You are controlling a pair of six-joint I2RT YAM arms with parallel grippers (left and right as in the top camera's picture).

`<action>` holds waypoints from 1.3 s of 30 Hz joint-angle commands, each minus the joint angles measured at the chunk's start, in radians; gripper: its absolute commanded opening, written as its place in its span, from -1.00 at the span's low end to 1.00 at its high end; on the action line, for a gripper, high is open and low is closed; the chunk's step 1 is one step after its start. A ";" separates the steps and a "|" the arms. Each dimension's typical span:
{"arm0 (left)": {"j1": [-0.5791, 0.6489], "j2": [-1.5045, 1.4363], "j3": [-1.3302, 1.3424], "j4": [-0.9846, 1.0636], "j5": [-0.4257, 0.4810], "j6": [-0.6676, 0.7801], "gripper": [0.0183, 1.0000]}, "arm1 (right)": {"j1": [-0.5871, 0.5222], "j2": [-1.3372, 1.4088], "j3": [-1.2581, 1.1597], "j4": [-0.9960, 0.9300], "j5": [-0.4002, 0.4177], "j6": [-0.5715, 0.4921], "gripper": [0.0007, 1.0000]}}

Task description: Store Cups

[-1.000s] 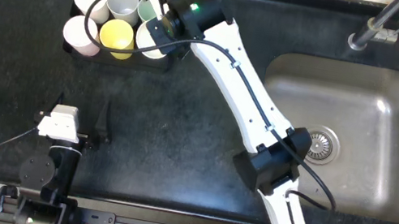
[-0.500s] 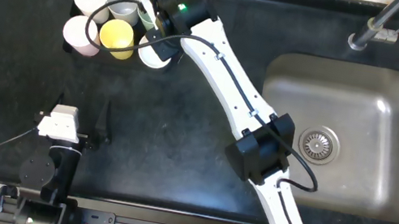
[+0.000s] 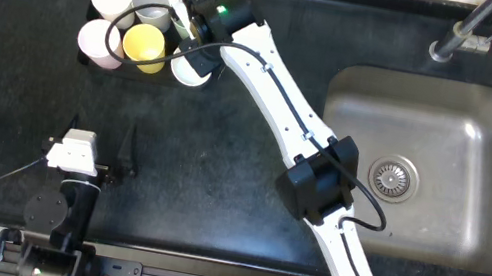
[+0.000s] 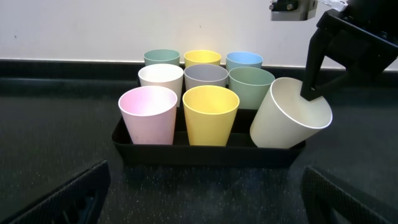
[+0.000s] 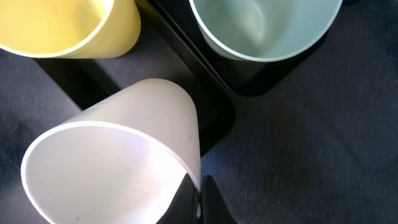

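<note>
Pinching the rim of a cream cup [image 4: 289, 121], the right claw [image 4: 309, 92] has one finger inside the mouth and one outside. That cup sits tilted, its base down in the front right corner of the black tray [image 4: 205, 154] and its mouth leaning out toward the sink [image 3: 423, 169] side.

The tray's pretty full: a pink cup [image 4: 149, 115] and a yellow cup [image 4: 210, 115] in the front row, then a white cup [image 4: 160, 78], a grey cup [image 4: 206, 76] and a green cup [image 4: 252, 84], and a sage cup [image 4: 161, 57], a second yellow one [image 4: 202, 58] and a blue cup [image 4: 244, 60] at the back. All of those stand upright and look empty.

Compared with a second ago, the right wrist has slid slightly to the left and the elbow has moved left; since half a second ago, hardly anything.

The right arm stretches diagonally from its base up to the tray. The left claw [image 3: 101, 141] is parked near its base, fingers spread, well away from the tray.
</note>
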 commanded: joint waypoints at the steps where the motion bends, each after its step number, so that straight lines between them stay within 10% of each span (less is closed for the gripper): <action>1: 0.011 -0.010 -0.002 -0.002 0.010 0.022 1.00 | 0.000 0.018 0.007 0.002 -0.007 -0.016 -0.92; 15: 0.011 -0.010 -0.002 -0.002 0.010 0.022 1.00 | -0.006 0.018 -0.040 0.023 -0.006 -0.045 -0.84; 16: 0.011 -0.010 -0.002 -0.002 0.010 0.022 1.00 | -0.006 0.018 -0.040 0.029 -0.006 -0.045 -0.43; 17: 0.011 -0.010 -0.002 -0.002 0.010 0.022 1.00 | -0.007 0.018 -0.040 0.041 0.000 -0.045 0.41; 19: 0.011 -0.010 -0.002 -0.002 0.010 0.022 1.00 | -0.007 0.018 -0.040 0.053 0.022 -0.045 1.00; 39: 0.011 -0.010 -0.002 -0.002 0.010 0.022 1.00 | -0.047 -0.156 0.099 0.126 0.167 0.054 1.00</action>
